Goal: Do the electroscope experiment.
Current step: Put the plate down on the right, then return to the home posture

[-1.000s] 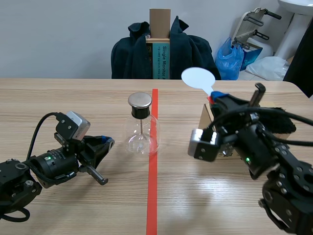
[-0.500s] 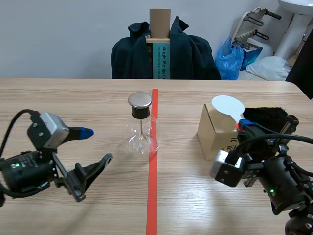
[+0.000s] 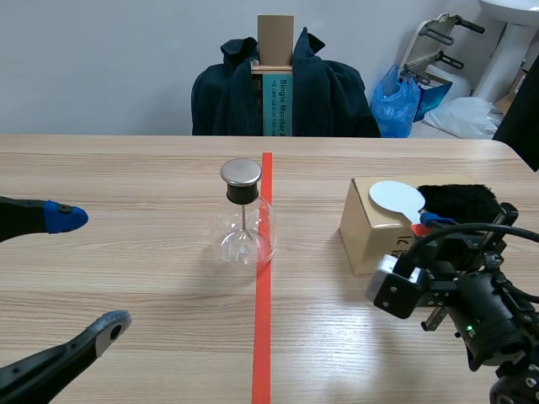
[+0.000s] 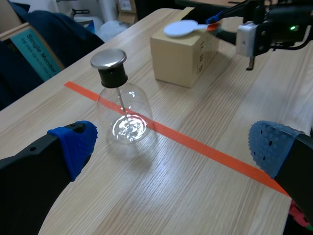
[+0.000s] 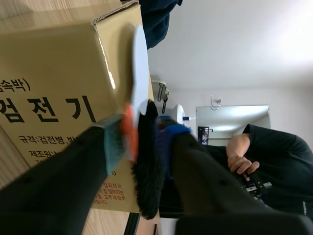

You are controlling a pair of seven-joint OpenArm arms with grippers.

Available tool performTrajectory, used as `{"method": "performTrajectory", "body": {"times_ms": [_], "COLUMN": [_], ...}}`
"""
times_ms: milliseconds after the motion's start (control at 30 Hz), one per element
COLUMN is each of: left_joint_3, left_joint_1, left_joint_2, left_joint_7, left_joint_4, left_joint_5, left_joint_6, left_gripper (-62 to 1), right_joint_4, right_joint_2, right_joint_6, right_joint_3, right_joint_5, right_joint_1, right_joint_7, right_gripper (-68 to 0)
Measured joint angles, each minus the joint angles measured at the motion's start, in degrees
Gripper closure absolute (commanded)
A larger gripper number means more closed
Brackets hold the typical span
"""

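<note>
The electroscope point(image 3: 244, 215) — a glass flask with a metal cap — is stood near the middle of the worktop point(image 3: 126, 177), its base over the edge of the orange-red tape line point(image 3: 262, 337). The left gripper point(image 3: 84, 269) is held spread wide near the worktop's left edge, nothing between its pads point(image 4: 73, 142). The right gripper point(image 3: 425, 220) is opening around the orange-red handle of a white disc paddle point(image 3: 396, 197), the disc laid over a cardboard box point(image 3: 364, 231) toward the right edge. On top of the box, what seems to be a black fur cloth point(image 3: 459, 200) is seen.

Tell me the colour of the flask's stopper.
The stopper is black, topped by a silver metal disc; clearest in the left wrist view.
</note>
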Motion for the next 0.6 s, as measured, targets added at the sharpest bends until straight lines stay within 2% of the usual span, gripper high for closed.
{"method": "performTrajectory", "body": {"times_ms": [100, 167, 267, 333, 433, 533, 600], "left_joint_3": [-3.8, -5.0, -5.3, -5.3, -5.3, -5.3, -5.3], "left_joint_1": [5.8, 8.5, 10.6, 10.6, 10.4, 10.2, 10.2], "left_joint_2": [0.0, 0.0, 0.2, 0.5, 0.5, 0.5, 0.5], "left_joint_7": [0.0, 0.2, 3.3, 3.4, 3.2, 3.2, 3.2], "left_joint_4": [3.7, 5.2, 6.4, 6.4, 6.4, 6.3, 6.2], "left_joint_5": [0.0, 0.0, 0.1, 0.1, 0.0, 0.0, 0.0], "left_joint_6": [-0.1, -0.9, -1.3, -1.4, -1.4, -1.4, -1.4], "left_gripper": [-62.3, -62.3, -62.3, -62.3, -62.3, -62.3, -62.3], "right_joint_4": [0.0, 0.0, 0.0, 0.0, 0.1, 2.1, 4.7], "right_joint_2": [0.0, 0.0, 0.0, 0.1, 1.8, 5.4, 8.9], "right_joint_6": [0.0, 0.0, -0.2, -1.3, -2.5, -2.4, -2.2], "right_joint_3": [0.0, 0.0, 0.0, 0.0, 0.0, 0.0, 0.0], "right_joint_5": [0.0, 0.0, 0.7, 1.6, 4.2, 11.6, 18.6], "right_joint_1": [0.0, -0.1, -0.3, -0.5, -2.2, -5.8, -8.6], "right_joint_7": [-0.5, -0.5, -0.3, 0.7, 5.3, 8.3, 10.5], "right_gripper": [-45.8, -50.9, -51.3, -51.3, -51.4, -51.5, -51.5]}}
